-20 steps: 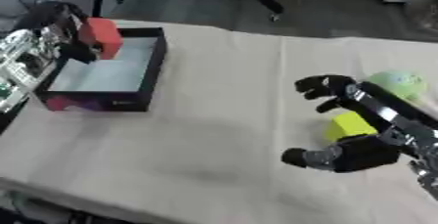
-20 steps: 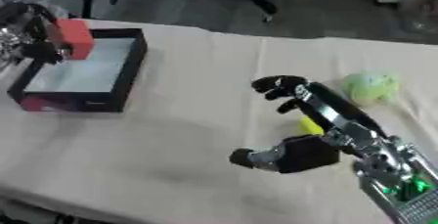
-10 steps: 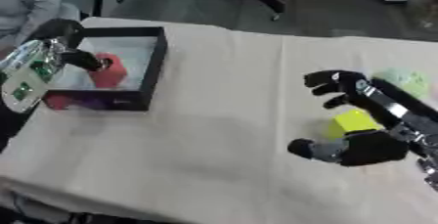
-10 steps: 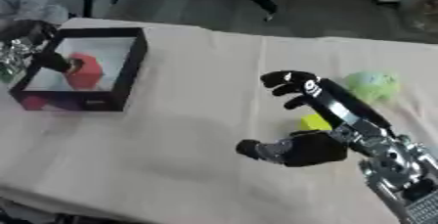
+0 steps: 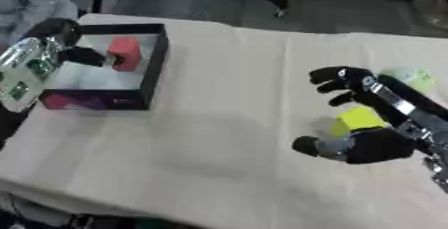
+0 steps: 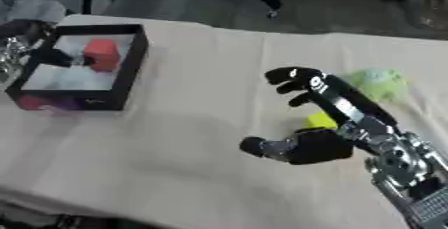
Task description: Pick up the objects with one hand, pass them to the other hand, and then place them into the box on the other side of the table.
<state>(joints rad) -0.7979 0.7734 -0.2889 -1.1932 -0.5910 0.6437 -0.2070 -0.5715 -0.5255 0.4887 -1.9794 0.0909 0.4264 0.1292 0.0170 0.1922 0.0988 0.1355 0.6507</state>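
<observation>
Now the small red block (image 5: 124, 53) has dropped from my left hand (image 5: 77, 54) into the black box (image 5: 155, 68), so my open right hand (image 5: 372, 140) can grab the yellow block (image 5: 359, 118) on the tabletop (image 5: 219, 123) next.

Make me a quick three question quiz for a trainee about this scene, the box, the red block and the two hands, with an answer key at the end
1. True or false: the red block is inside the black box.
2. Which thing lies below and beyond the right hand? A) a yellow block B) a red block C) a blue cup
3. Fill in: the pale green object lies on the table beyond the ____ hand.

Key:
1. True. It stands in the box, with the left hand right beside it.
2. A. The yellow block lies on the cloth below and beyond the open right hand, not yet grasped.
3. Right.
</observation>
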